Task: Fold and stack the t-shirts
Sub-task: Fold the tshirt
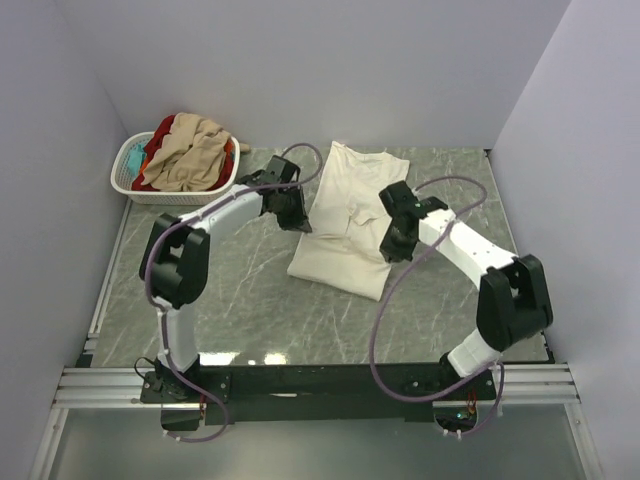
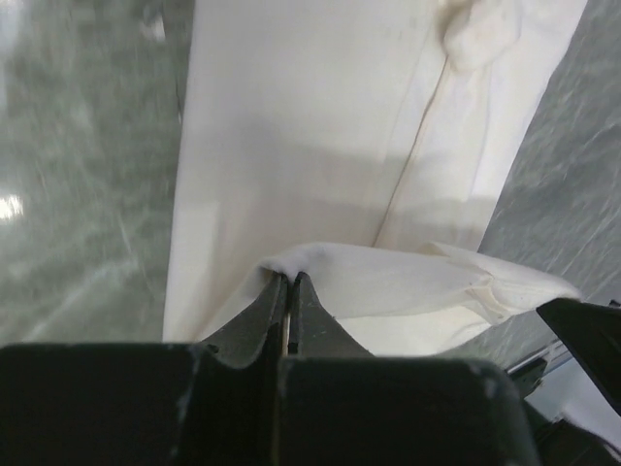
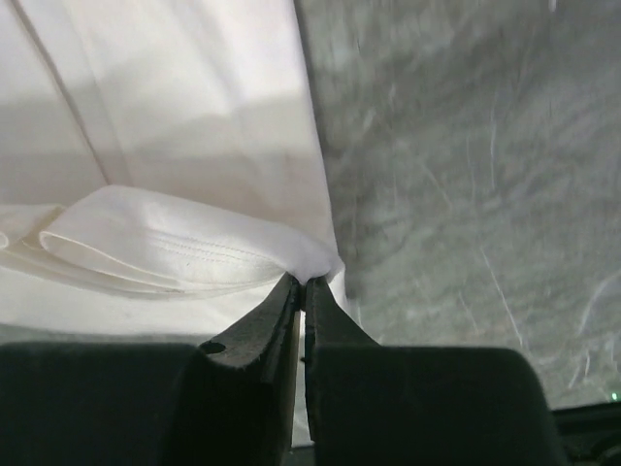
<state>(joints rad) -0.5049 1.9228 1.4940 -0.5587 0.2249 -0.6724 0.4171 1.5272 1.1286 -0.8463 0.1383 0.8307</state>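
Laundry so far: cream shirt [image 1: 345,215] is laid out around the middle of the grey marbled surface [image 1: 240,290]. It's folded into a long strip that runs from roughly 12 o'clock down toward 6, a bit slanted and wider at the near end.

Both arms are on it at once. Left gripper [image 1: 293,215] sits at the strip's 9 o'clock edge. The left wrist view shows its jaws pinched tight on a bunched bit of the cream cloth, with a flap of the shirt lifted off the layer below and stretching toward 3 o'clock in that view.

Right gripper [image 1: 393,247] is at the opposite 3 o'clock edge, slightly nearer the bases, and it's clamped on the cloth too. Its wrist view has the jaws closed on a corner, with a stitched hem curling away toward 9 o'clock above the flat part of the shirt. Bare surface shows right beside that grip at 3 o'clock.

Everything else is in the white slotted basket [image 1: 128,183], tucked in the far corner at about 10 o'clock, well apart from the cream shirt. Tan shirt [image 1: 190,155] is heaped on top, red shirt [image 1: 160,133] pokes out behind and under it, and a bit of teal shirt [image 1: 135,157] peeks out at the basket's 9 o'clock side. All crumpled.
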